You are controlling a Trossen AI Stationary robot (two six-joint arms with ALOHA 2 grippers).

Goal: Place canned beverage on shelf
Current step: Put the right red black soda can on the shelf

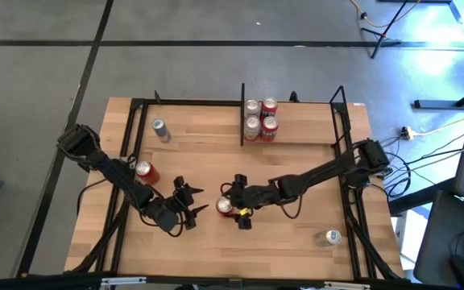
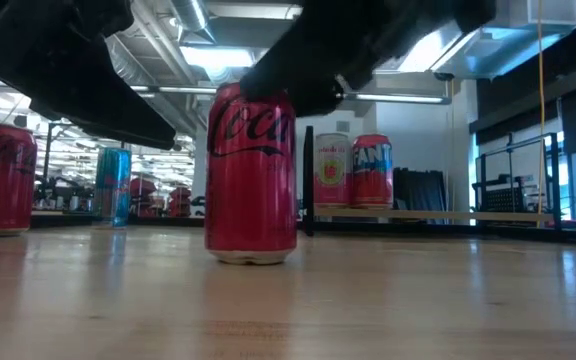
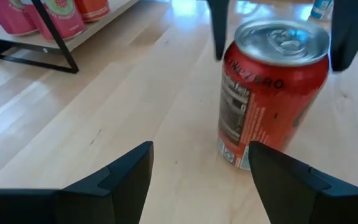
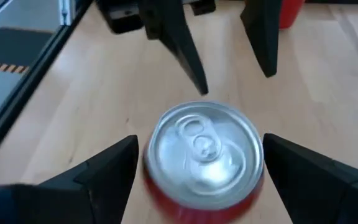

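A red cola can [image 1: 225,207] stands upright on the wood table, near the middle. My right gripper [image 1: 230,203] is open over it. In the right wrist view its fingers stand on either side of the can's silver top [image 4: 202,152], with small gaps showing. My left gripper [image 1: 192,202] is open and empty just left of the can, pointing at it [image 3: 272,93]. The shelf [image 1: 292,133] is at the table's far middle, beside a black divider plate [image 1: 242,114]. It holds several upright cans [image 1: 261,117].
A second red can [image 1: 146,171] stands beside my left arm. A silver-blue can [image 1: 160,129] stands at the far left and a pale can [image 1: 331,237] at the near right. Black frame posts [image 1: 341,121] edge the table. Bare wood shelf lies right of the shelved cans.
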